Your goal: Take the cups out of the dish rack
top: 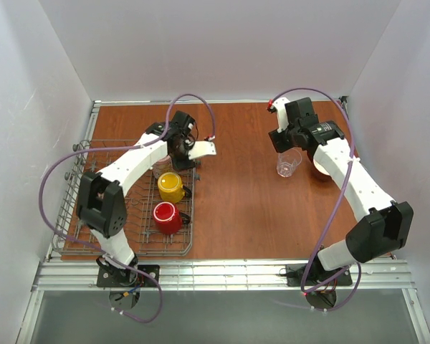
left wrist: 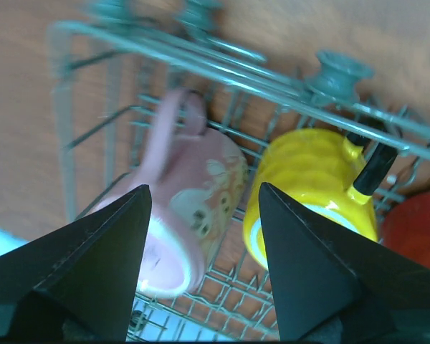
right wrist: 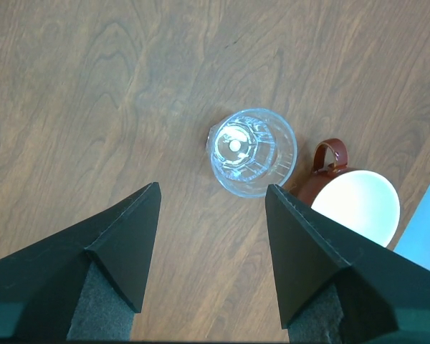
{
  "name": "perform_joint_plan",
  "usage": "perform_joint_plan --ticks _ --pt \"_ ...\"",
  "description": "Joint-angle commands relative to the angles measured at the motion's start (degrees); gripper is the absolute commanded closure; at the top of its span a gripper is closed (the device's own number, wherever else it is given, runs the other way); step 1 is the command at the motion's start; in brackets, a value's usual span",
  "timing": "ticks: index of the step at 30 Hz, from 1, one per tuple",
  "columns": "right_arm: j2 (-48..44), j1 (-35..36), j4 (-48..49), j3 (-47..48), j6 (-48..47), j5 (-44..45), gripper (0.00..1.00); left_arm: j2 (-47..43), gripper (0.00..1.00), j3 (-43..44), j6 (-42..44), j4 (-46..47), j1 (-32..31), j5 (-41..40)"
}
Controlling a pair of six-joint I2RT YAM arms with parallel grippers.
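Your left gripper [top: 178, 149] hangs over the far right corner of the dish rack [top: 140, 240], which sits on the left side of the counter [top: 236, 215]. Its jaws are spread wide and hold nothing. In the left wrist view they frame the pink mug [left wrist: 193, 208], which lies below them in the rack with its handle pointing away and its base toward the camera. Neither finger touches it, as far as you can see. From above, that mug is partly hidden under the gripper. The yellow mug [top: 170, 186] and the red mug [top: 166, 217] sit one behind the other along the rack's right-hand edge, the yellow one farther from the arm bases and just beside the pink one. Your right gripper [top: 285, 142] is over the right half of the counter, its jaws likewise released and empty. The clear glass tumbler [right wrist: 252, 152] stands upright on the bare wood just beyond the fingertips, outside the rack and not between the jaws. The brown cup [right wrist: 355, 208], white on the inside, stands just beside it on the counter with its handle turned toward the glass. You cannot tell whether the two touch. Both are well apart from the dish rack.
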Motion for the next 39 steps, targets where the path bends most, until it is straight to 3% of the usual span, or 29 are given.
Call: perform_joint_plan --ticks 1,5,21,24,31,34,35,39 --pt "-2.31 0.39 3.54 -2.33 0.04 -1.28 0.44 2.21 0.43 3.63 9.16 -5.81 0.26 -0.55" --pt "-2.93 0.3 3.99 -3.39 0.13 -2.69 0.44 7.22 0.42 8.56 8.55 -6.16 0.43 -0.72" --pt "-3.54 0.3 6.01 -6.38 -0.14 -4.54 0.44 18.21 0.41 14.81 10.57 -8.1 4.74 -2.39" --pt "-3.45 0.3 6.19 -6.64 -0.14 -4.89 0.44 19.62 0.46 14.55 10.22 -9.14 4.74 -1.78" --pt "-3.63 0.3 6.45 -6.82 -0.14 -4.89 0.44 19.53 0.7 12.0 10.22 -9.67 4.83 -0.46" --pt "-3.28 0.3 6.54 -6.73 -0.05 -4.98 0.44 19.44 0.85 12.0 9.51 -10.55 4.74 0.68" --pt "-3.37 0.3 6.54 -6.82 0.04 -4.98 0.44 19.36 1.0 11.82 9.34 -10.73 4.83 0.94" --pt "-3.1 0.3 6.54 -6.82 -0.05 -4.89 0.44 18.04 1.0 10.85 8.98 -10.65 4.74 1.39"
